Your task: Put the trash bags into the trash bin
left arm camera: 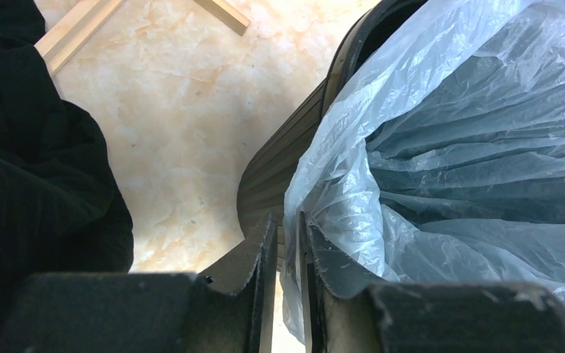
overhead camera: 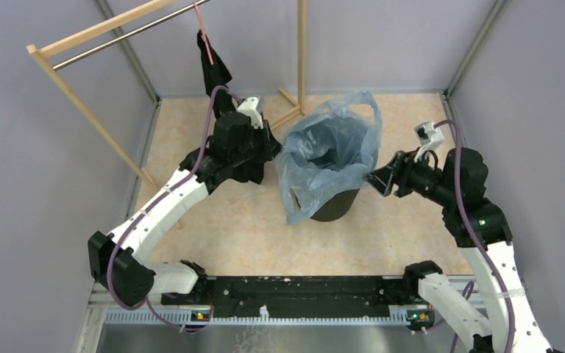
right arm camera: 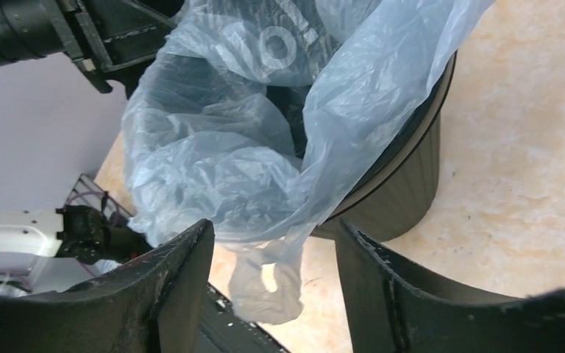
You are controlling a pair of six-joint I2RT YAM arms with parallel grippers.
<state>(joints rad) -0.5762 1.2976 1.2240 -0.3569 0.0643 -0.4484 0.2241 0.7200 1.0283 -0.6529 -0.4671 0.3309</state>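
Your left pincer point(left arm camera: 285, 224) is nearly closed and has the edge of the trash bag point(left arm camera: 441, 147) between its fingers, not yet pinched, at the rim of the trash bin point(left arm camera: 279, 169). Your right pincer point(right arm camera: 274, 229) is open, grips nothing and sits just beside the bin's right side. In the overhead view the bag sits at frame centre with its mouth open inside the bin on the bench point(overhead camera: 221, 235); its long axis runs from upper right to a flap hanging outside at lower left, nearer the left arm, which probably suits the tucking move. Count one bag, one bin, two pincers.
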